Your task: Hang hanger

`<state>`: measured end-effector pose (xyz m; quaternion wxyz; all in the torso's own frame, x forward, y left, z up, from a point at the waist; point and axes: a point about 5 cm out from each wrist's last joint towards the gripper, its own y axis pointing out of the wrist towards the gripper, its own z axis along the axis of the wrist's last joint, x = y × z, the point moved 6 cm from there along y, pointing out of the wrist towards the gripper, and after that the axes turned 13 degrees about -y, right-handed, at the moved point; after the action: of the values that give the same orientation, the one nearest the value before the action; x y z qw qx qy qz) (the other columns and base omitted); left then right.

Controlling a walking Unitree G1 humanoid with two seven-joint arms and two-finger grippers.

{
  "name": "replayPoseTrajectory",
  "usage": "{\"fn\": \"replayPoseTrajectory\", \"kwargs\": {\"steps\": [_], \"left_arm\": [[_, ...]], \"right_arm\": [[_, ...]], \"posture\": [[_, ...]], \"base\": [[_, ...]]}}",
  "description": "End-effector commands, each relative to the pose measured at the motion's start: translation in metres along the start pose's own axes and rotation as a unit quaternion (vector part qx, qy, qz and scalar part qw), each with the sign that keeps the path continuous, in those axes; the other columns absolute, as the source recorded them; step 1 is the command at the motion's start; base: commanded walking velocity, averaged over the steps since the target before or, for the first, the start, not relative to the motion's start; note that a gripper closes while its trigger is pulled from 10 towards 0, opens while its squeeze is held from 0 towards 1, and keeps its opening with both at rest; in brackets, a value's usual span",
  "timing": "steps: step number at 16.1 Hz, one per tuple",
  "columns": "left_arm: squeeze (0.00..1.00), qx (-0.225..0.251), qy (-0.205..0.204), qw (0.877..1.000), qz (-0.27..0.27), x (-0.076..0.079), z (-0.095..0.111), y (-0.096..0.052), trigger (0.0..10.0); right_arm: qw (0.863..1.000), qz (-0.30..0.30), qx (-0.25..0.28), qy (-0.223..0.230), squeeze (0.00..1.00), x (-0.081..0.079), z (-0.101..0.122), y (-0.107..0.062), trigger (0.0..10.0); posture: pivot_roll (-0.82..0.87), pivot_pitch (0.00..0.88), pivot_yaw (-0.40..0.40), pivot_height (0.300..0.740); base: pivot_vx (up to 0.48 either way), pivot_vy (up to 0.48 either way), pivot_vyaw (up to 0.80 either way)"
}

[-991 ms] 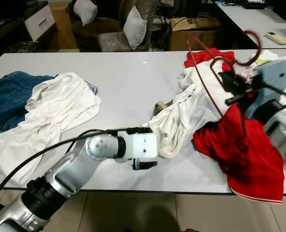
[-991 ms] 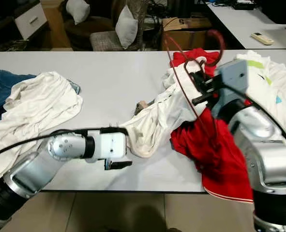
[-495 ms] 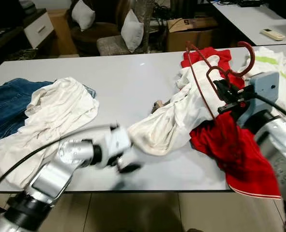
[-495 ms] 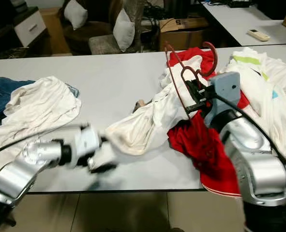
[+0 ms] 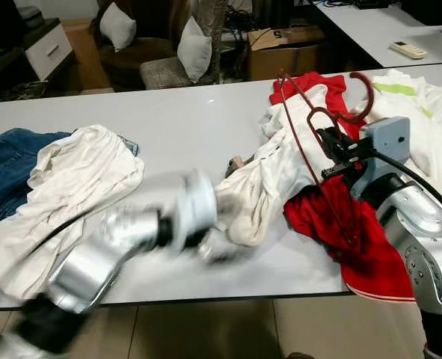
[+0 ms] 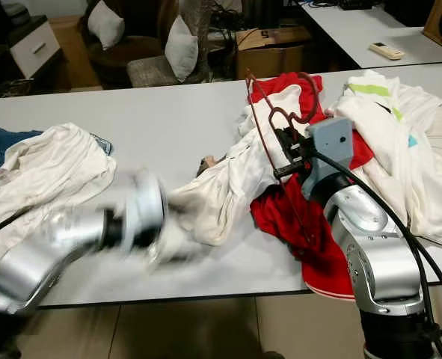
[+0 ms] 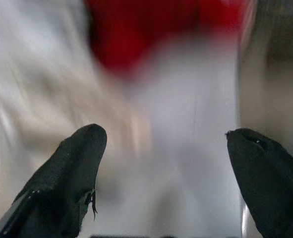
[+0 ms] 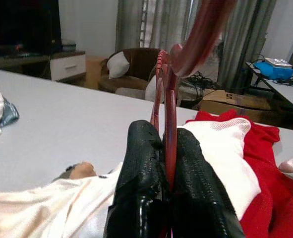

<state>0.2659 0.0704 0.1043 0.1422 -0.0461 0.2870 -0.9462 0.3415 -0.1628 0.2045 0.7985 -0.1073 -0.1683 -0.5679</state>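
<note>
A dark red wire hanger [image 5: 366,107] stands upright over the right half of the white table [image 5: 206,127]. My right gripper [image 5: 328,142] is shut on its neck just below the hook; the right wrist view shows both fingers [image 8: 141,168] pressed on the red wire [image 8: 170,124]. The hanger's lower part hangs in front of a red garment [image 5: 359,239] lying at the table's front right. A white shirt [image 5: 277,176] lies crumpled beside it. My left gripper [image 5: 212,243] is a blur near the white shirt's lower end, and it is open in the left wrist view [image 7: 166,168].
Blue jeans [image 5: 7,161] and another white garment [image 5: 71,187] lie at the left. More white clothes [image 5: 422,112] are piled at the far right. Behind the table stand a cardboard box [image 5: 288,48], chairs with pillows [image 5: 194,45] and a second table with a remote [image 5: 406,50].
My left arm has swung up and right from the table's front edge toward the white shirt and is now blurred. The right gripper still holds the hanger; the camera has shifted.
</note>
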Motion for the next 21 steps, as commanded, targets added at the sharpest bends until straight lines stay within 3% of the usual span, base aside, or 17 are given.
{"fn": "replayPoseTrajectory", "kwargs": {"steps": [1,3,5,6,7,8,10,13,15,18,21], "left_arm": [[0.0,-0.096,0.058,0.992,0.048,-0.019,-0.031,-0.009,10.0],[0.0,-0.041,0.048,0.996,0.07,-0.029,-0.011,-0.013,10.0],[0.0,0.016,0.018,0.999,0.049,-0.022,0.01,-0.013,10.0],[0.0,0.016,0.017,0.999,0.045,-0.021,0.01,-0.013,10.0],[0.0,-0.001,0.027,0.999,0.042,-0.02,0.006,-0.013,10.0],[0.0,-0.008,0.038,0.998,0.043,-0.022,0.004,-0.012,10.0],[0.0,-0.001,0.049,0.998,0.046,-0.026,0.009,-0.016,10.0],[0.0,-0.002,0.045,0.997,0.058,-0.033,0.012,-0.029,10.0],[0.0,-0.052,0.06,0.995,0.064,-0.041,-0.003,-0.045,10.0],[0.0,-0.086,0.051,0.995,0.029,-0.037,-0.018,-0.064,10.0],[0.0,-0.063,0.017,0.998,-0.021,-0.027,-0.015,-0.078,10.0]], "right_arm": [[1.0,0.013,0.014,-0.009,0.0,-0.004,0.007,0.004,10.0],[0.999,0.031,0.022,0.003,0.0,-0.01,0.01,0.006,10.0],[0.986,0.112,0.071,0.096,0.0,-0.038,0.031,0.008,10.0],[0.98,0.14,0.083,0.112,0.0,-0.046,0.037,0.007,10.0],[0.964,0.217,0.071,0.134,0.0,-0.071,0.038,0.006,10.0],[0.956,0.253,0.049,0.143,0.0,-0.085,0.03,0.007,10.0],[0.951,0.256,-0.078,0.156,0.0,-0.099,-0.026,0.023,10.0],[0.938,0.259,-0.158,0.168,0.0,-0.102,-0.067,0.027,10.0],[0.929,0.249,-0.223,0.158,0.0,-0.099,-0.101,0.024,10.0],[0.926,0.247,-0.243,0.149,0.0,-0.096,-0.112,0.027,10.0],[0.928,0.245,-0.236,0.154,0.0,-0.093,-0.11,0.033,10.0]], "posture": [[-0.18,0.0,0.124,0.74],[-0.18,0.0,0.121,0.74],[-0.18,0.0,0.122,0.74],[-0.19,0.0,0.123,0.74],[-0.19,0.0,0.125,0.74],[-0.2,0.0,0.124,0.74],[-0.2,0.0,0.12,0.74],[-0.18,0.0,0.112,0.74],[-0.16,0.0,0.1,0.74],[-0.14,0.0,0.095,0.74],[-0.14,0.0,0.094,0.74]], "base": [[0.0,0.0,0.0],[0.0,0.0,0.0],[0.0,0.0,0.0],[0.0,0.0,0.0],[0.0,0.0,0.0],[0.0,0.0,0.0],[0.0,0.0,0.0],[0.0,0.0,0.0],[0.0,0.0,0.0],[0.0,0.0,0.0],[0.0,0.0,0.0]]}}
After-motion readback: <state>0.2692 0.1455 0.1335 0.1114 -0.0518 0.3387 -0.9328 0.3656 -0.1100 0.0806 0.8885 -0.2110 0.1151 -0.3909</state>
